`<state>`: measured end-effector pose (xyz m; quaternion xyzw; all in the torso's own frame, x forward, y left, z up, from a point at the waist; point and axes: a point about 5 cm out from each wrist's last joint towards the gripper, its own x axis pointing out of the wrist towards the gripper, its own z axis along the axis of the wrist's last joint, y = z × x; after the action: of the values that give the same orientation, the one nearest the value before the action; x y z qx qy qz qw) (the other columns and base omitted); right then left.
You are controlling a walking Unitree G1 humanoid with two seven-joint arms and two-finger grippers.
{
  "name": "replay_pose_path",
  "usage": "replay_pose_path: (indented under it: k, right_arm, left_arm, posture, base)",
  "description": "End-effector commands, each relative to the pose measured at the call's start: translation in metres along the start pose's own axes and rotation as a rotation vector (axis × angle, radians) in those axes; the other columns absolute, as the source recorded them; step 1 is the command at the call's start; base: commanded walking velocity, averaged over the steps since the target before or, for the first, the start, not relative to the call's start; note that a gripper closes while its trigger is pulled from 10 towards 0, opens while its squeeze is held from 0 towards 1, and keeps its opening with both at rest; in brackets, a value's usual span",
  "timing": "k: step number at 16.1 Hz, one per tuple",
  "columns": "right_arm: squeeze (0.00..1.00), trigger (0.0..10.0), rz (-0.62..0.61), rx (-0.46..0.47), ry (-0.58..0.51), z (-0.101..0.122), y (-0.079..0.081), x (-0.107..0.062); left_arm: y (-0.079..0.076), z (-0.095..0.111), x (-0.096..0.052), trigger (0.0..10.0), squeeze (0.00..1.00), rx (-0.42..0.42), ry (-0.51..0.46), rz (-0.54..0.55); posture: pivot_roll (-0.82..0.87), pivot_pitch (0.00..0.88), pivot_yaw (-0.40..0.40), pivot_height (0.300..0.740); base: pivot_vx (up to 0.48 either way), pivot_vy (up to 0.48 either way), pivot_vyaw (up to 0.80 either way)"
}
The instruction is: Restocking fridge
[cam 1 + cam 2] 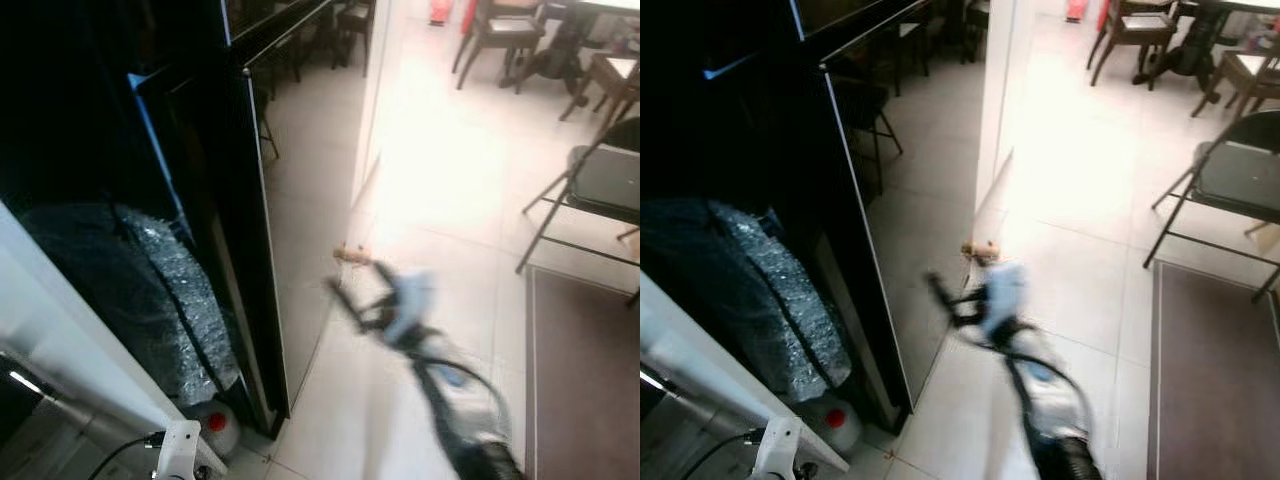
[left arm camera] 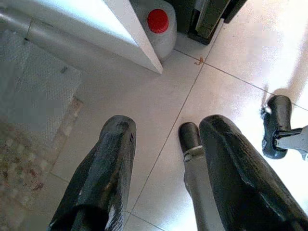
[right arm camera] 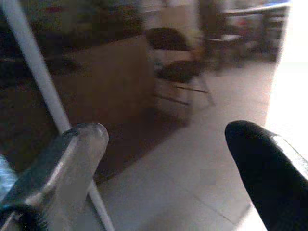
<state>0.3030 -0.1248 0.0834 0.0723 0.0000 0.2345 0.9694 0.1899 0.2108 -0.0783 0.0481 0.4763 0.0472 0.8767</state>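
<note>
Nearest, the right gripper [image 1: 345, 292], blurred, reaches with fingers spread and empty toward the tall black glass fridge door [image 1: 300, 200] just beside it. That door looks heavy, stiff and slick; its outer edge seems the best hold. The left gripper [image 2: 163, 159] hangs open over floor tiles, near a red-capped jug [image 2: 156, 24].

Pale tiled floor [image 1: 440, 210] — strong glare mid-room. Folding metal chair [image 1: 590, 190] at right beside brown rug [image 1: 580, 380]. Wooden dining chairs [image 1: 500, 35] beyond — white wall edge [image 1: 372, 110].
</note>
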Motion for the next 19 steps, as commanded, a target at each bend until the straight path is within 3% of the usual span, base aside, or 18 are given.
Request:
replay_pose_path:
  k: [1, 2, 3, 4, 6, 8, 10, 12, 14, 16, 19]
  right_arm:
    - [0.00, 10.0, -0.287, 0.030, 0.013, -0.004, -0.053, -0.032]
    - [0.00, 10.0, -0.439, 0.042, 0.070, -0.015, -0.082, -0.057]
    - [0.00, 10.0, -0.543, 0.025, 0.138, -0.026, -0.099, -0.078]
    - [0.00, 10.0, -0.681, 0.081, 0.253, -0.049, -0.116, -0.110]
    - [0.00, 10.0, -0.789, 0.137, 0.478, -0.088, -0.116, -0.153]
    - [0.00, 10.0, -0.822, 0.203, 0.744, -0.132, -0.087, -0.190]
    - [0.00, 10.0, -0.810, 0.248, 0.828, -0.148, -0.070, -0.201]
    - [0.00, 10.0, -0.832, 0.342, 0.938, -0.170, -0.040, -0.217]
    - [0.00, 10.0, -0.800, 0.333, 0.960, -0.173, -0.035, -0.216]
    - [0.00, 10.0, -0.817, 0.307, 0.955, -0.171, -0.039, -0.216]
    - [0.00, 10.0, -0.834, 0.233, 0.916, -0.160, -0.057, -0.208]
  left_arm:
    - [0.003, -0.005, -0.001, 10.0, 0.00, 0.000, 0.019, 0.014]
    - [0.003, -0.005, -0.001, 10.0, 0.00, 0.003, 0.018, 0.014]
    - [0.003, -0.004, 0.000, 10.0, 0.00, 0.006, 0.018, 0.014]
    - [0.003, -0.004, 0.000, 10.0, 0.00, 0.009, 0.017, 0.014]
    - [0.004, -0.003, 0.000, 10.0, 0.00, 0.012, 0.015, 0.014]
    - [0.004, -0.003, 0.000, 10.0, 0.00, 0.018, 0.012, 0.010]
    - [0.004, -0.002, 0.000, 10.0, 0.00, 0.019, 0.009, 0.007]
    - [0.004, -0.002, 0.000, 10.0, 0.00, 0.022, 0.004, -0.002]
    - [0.005, -0.002, 0.000, 10.0, 0.00, 0.030, 0.003, -0.005]
    - [0.006, -0.002, 0.000, 10.0, 0.00, 0.035, 0.004, -0.005]
    - [0.006, -0.001, 0.000, 10.0, 0.00, 0.026, 0.003, -0.002]
  posture:
    - [-0.26, 0.061, -0.002, 0.740]
    - [-0.26, 0.059, 0.000, 0.740]
    - [-0.26, 0.057, 0.002, 0.740]
    - [-0.26, 0.051, 0.006, 0.740]
    - [-0.26, 0.048, 0.009, 0.740]
    - [-0.26, 0.037, 0.017, 0.740]
    - [-0.25, 0.032, 0.019, 0.740]
    - [-0.24, 0.020, 0.027, 0.740]
    - [-0.25, 0.017, 0.037, 0.740]
    - [-0.25, 0.016, 0.036, 0.740]
    - [-0.24, 0.026, 0.026, 0.740]
  base:
    - [0.000, 0.000, 0.00]
    - [0.000, 0.000, 0.00]
    - [0.000, 0.000, 0.00]
    - [0.000, 0.000, 0.00]
    - [0.000, 0.000, 0.00]
    - [0.000, 0.000, 0.00]
    - [0.000, 0.000, 0.00]
    - [0.000, 0.000, 0.00]
    - [0.000, 0.000, 0.00]
    - [0.000, 0.000, 0.00]
    - [0.000, 0.000, 0.00]
